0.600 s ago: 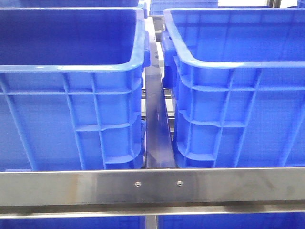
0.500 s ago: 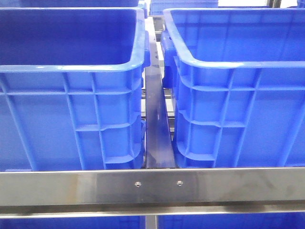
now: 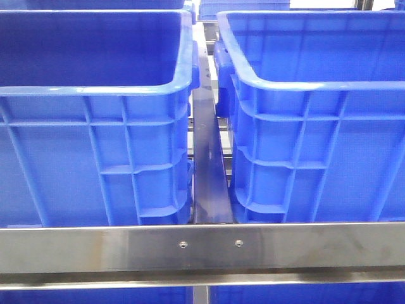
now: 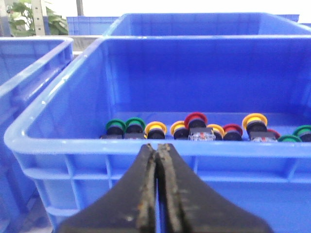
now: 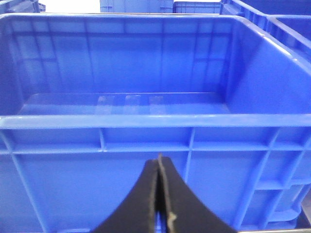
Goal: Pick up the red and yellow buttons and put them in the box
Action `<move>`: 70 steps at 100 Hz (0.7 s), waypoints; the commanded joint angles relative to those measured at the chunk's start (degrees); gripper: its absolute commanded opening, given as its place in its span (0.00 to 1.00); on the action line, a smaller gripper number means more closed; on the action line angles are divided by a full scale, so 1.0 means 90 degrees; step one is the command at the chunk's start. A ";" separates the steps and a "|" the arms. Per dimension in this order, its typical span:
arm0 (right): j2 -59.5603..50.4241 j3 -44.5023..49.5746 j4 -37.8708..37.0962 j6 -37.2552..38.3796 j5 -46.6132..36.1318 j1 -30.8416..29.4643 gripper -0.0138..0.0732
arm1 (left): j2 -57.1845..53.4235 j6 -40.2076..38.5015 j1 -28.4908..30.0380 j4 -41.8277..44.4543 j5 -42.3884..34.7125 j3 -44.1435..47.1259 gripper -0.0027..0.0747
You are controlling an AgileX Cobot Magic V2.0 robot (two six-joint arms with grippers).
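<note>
In the left wrist view a blue crate (image 4: 146,145) holds a row of buttons on its floor: a red one (image 4: 196,118), another red one (image 4: 233,130), yellow ones (image 4: 156,128) (image 4: 254,119), and green ones. My left gripper (image 4: 157,146) is shut and empty, outside the crate's near rim. In the right wrist view another blue crate, the box (image 5: 146,121), shows nothing inside. My right gripper (image 5: 160,159) is shut and empty, in front of its near wall. The front view shows two blue crates (image 3: 95,92) (image 3: 304,85) but no grippers or buttons.
A steel bar (image 3: 202,247) crosses the front view below the crates, with a dark metal strip (image 3: 207,164) in the gap between them. More blue crates stand behind and beside (image 4: 29,63), and a plant (image 4: 24,14) at the far back.
</note>
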 commanded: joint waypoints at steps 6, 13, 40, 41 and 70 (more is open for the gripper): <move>-0.0149 -0.0103 0.0012 -0.0040 -0.0507 0.0012 0.09 | -0.0201 -0.0015 0.0020 0.0025 -0.0631 0.0344 0.01; -0.0149 -0.0103 0.0012 -0.0040 -0.0507 0.0012 0.09 | -0.0201 -0.0015 0.0020 0.0025 -0.0576 0.0344 0.01; -0.0149 -0.0103 0.0012 -0.0040 -0.0507 0.0012 0.09 | -0.0187 -0.0015 0.0020 0.0025 -0.0398 0.0067 0.01; -0.0149 -0.0103 0.0012 -0.0040 -0.0507 0.0012 0.09 | -0.0188 -0.0015 0.0020 0.0025 -0.0361 0.0018 0.01; -0.0149 -0.0103 0.0012 -0.0040 -0.0507 0.0012 0.09 | 0.0684 -0.0015 0.0020 0.0014 0.1231 -0.1470 0.01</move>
